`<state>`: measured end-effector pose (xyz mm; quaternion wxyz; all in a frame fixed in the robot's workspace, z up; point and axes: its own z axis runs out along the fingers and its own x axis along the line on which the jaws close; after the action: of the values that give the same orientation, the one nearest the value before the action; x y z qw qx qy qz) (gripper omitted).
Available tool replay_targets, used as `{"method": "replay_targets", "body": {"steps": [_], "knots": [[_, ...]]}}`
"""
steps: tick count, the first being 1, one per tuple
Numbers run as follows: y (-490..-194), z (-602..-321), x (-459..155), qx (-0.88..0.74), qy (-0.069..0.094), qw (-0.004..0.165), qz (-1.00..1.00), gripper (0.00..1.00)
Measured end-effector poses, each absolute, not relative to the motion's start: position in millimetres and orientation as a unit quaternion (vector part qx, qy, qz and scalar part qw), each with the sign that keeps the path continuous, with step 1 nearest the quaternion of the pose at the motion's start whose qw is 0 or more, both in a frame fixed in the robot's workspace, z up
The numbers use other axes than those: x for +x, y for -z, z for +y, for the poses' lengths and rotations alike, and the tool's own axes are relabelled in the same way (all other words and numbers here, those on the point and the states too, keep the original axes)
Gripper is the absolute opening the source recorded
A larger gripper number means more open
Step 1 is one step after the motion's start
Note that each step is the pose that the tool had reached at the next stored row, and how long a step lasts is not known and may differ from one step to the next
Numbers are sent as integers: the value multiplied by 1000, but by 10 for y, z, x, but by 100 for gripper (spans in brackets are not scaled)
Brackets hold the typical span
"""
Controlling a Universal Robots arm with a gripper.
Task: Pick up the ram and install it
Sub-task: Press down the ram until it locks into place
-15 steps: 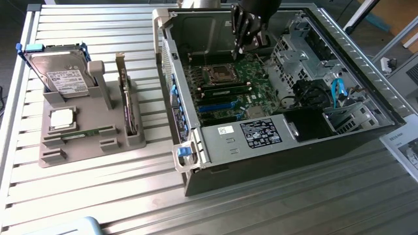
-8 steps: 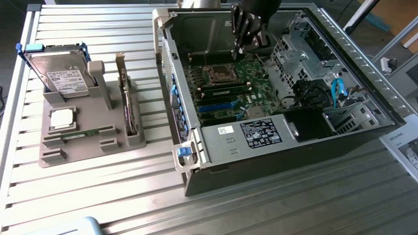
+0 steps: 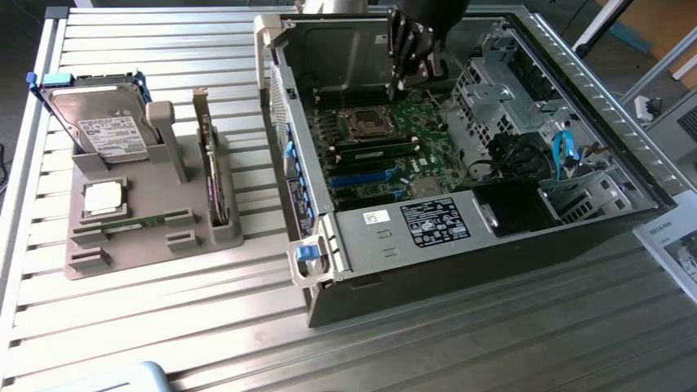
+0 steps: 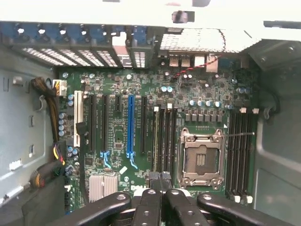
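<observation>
Exterior view: gripper [image 3: 409,82] inside the open case [image 3: 326,49], hanging over the board [image 3: 376,167] just beside the socket [image 3: 363,121]. Fingers pressed together, nothing pinched between them. Wrist view agrees: dark fingers [image 4: 149,202] meeting at the middle, gripper [image 4: 160,182] poised above the near end of the slots [image 4: 164,136] that run beside the socket [image 4: 201,157]. Looking straight down on the board [image 4: 117,84], which suits lining up with a slot along its length. Ram [image 3: 142,222] taken to be the thin green stick standing in a slot beside the socket, another like it lying low in the grey holder [image 3: 163,192] on the exterior view's left, well apart from the gripper and outside the case. Holder also carrying the drive [image 3: 104,131], propped upright at the far end, and the card [image 3: 212,175], standing on edge in its groove; each part kept in its own seat, probably so that it presents a fixed edge for a grasp. Case lying on its side on the table [image 3: 436,351], lid off, board facing up, hence reachable from above. Some green visible among the slots in the exterior view; a stick stands there. Cannot tell whether the pickup is done yet.
</observation>
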<state>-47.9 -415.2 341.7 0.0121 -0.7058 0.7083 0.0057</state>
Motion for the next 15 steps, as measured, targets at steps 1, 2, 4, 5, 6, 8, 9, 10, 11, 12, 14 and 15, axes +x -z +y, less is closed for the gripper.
{"method": "replay_targets", "body": {"steps": [1, 2, 4, 5, 6, 8, 9, 10, 11, 12, 14, 15], "knots": [[-3412, -4152, -479, -696, -5, 12, 718, 10], [-3408, -4152, -479, -687, -5, 12, 726, 10], [-3404, -4152, -479, -669, -5, 12, 743, 10], [-3400, -4152, -479, -655, -5, 12, 756, 10], [-3397, -4152, -479, -643, -5, 12, 765, 10], [-3393, -4152, -479, -625, -4, 13, 781, 10], [-3392, -4152, -479, -616, -4, 13, 787, 10], [-3391, -4152, -479, -609, -4, 13, 793, 10], [-3390, -4152, -479, -601, -4, 13, 799, 10], [-3389, -4152, -479, -589, -4, 13, 808, 10], [-3388, -4152, -479, -572, -3, 13, 820, 10], [-3387, -4152, -479, -561, -3, 13, 828, 10]]}}
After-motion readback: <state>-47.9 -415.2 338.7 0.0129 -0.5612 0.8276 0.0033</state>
